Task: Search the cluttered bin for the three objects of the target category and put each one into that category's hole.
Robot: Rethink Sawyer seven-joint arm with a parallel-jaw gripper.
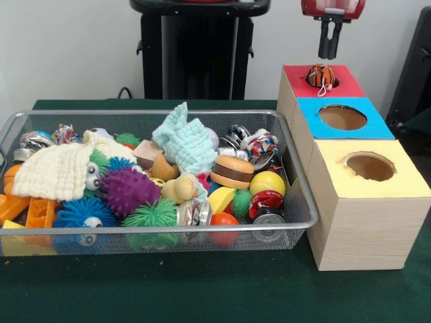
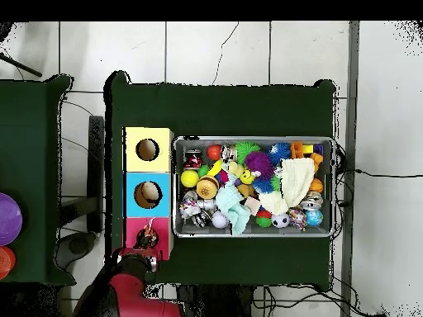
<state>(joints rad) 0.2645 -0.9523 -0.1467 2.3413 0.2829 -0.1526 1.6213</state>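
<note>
at the bottom of the front view, the green counter (image 1: 202, 289) lies bare in front of the wire bin (image 1: 300, 202), which fills the left and middle of the frame. the bin is packed: spiky rubber balls, a purple spiky ball (image 1: 126, 190), a toy burger (image 1: 232, 171), a yellow ball (image 1: 267, 182), a knitted cream cloth (image 1: 57, 171) at left and a mint cloth (image 1: 185, 142) draped over the middle. those cloths could hide a target piece, and a grasp into this pile may catch cloth or a neighbour instead of the wanted thing.

right of the bin stand three boxes, nearest the yellow box (image 1: 357, 202), then the blue box (image 1: 343, 118), both with open round holes. in the overhead view something pale seems to lie inside the blue hole; i cannot tell what.

farthest, at upper right, the red box (image 1: 300, 81) has an orange and black striped toy (image 1: 320, 75) sitting in its hole, with most of it above the rim. it looks perched rather than dropped through, so it may stay wedged, block the next piece, or roll off if nudged.

above it hangs the hand (image 1: 330, 46), apart from the toy and grasping nothing; the fingers hang close together, and i cannot tell whether they are fully clenched. a descent here could knock the toy aside.
</note>
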